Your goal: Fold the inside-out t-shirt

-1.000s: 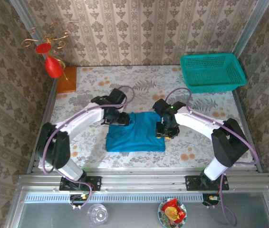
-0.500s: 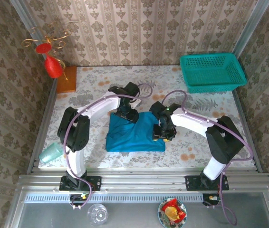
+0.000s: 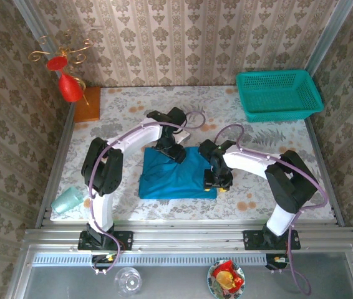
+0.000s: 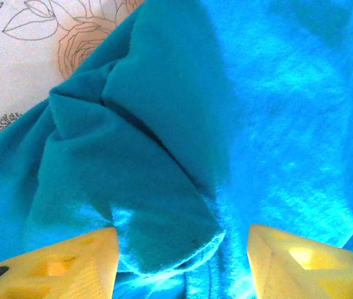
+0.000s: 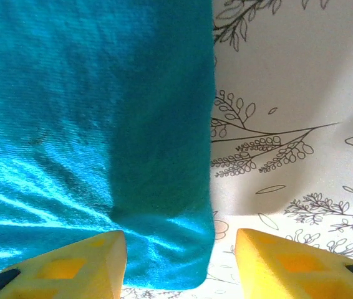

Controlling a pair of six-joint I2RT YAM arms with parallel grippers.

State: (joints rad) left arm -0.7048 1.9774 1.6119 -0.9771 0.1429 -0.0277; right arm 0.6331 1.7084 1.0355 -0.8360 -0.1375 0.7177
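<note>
Soft cloth: the inside-out t-shirt (image 3: 173, 175) will sag; my left claw (image 4: 181, 242) and right claw (image 5: 179, 240) gape; pinch folded edges.

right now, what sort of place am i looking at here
Probably a robot test cell dressed up as a home, not a real room: two arms bolted to an aluminium frame, patterned wallpaper panels on three sides, and a floral tablecloth with a blue t-shirt and a teal basket.

- floral-print bench (image 3: 126, 106)
- blue t-shirt (image 3: 167, 177) lies folded flat near its middle
- teal mesh basket (image 3: 289, 111) at far right corner
- brown wooden block (image 3: 88, 112) at far left corner
</note>
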